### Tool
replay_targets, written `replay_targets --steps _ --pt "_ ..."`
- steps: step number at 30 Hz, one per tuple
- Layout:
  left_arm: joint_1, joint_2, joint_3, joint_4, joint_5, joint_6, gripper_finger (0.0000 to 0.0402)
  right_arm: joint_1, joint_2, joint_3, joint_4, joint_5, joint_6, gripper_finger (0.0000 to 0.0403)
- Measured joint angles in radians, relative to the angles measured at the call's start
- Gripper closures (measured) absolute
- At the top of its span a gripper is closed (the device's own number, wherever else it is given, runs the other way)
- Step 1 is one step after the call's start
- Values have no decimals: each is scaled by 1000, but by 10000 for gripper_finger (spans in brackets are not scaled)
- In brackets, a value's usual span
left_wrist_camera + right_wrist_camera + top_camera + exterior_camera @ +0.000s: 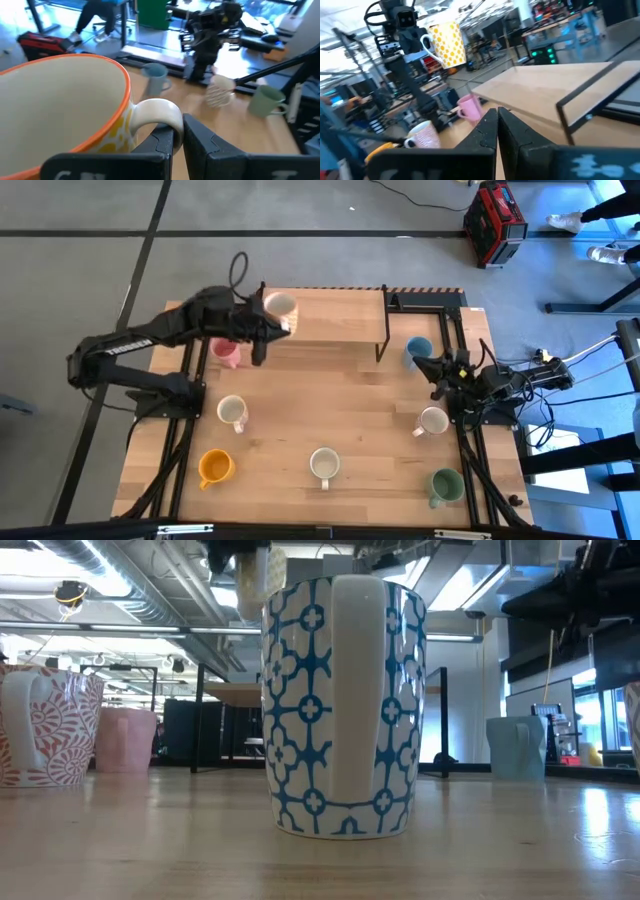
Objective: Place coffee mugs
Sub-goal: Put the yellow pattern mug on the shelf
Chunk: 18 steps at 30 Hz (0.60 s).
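One white mug (446,44) with yellow dots, orange rim, pinched by its handle in left gripper (178,137), aloft.

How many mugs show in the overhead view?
8: one held by the left gripper over the shelf, pink, blue, two mid-table, orange, white, green.

A robotics lab or workshop: exposed ceiling ducts (120,580), rows of workbenches (555,30), a red equipment case (494,222) on grey floor, cables (560,375) beside the wooden table (330,420).
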Motion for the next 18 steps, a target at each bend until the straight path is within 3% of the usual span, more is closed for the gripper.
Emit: replay_targets --steps 8,18 --pt "209 7 1 -41 159 176 383 0 0 0 -2 54 0 400" --pt "392 132 2 -38 306 368 384 0 0 0 -3 59 0 400"
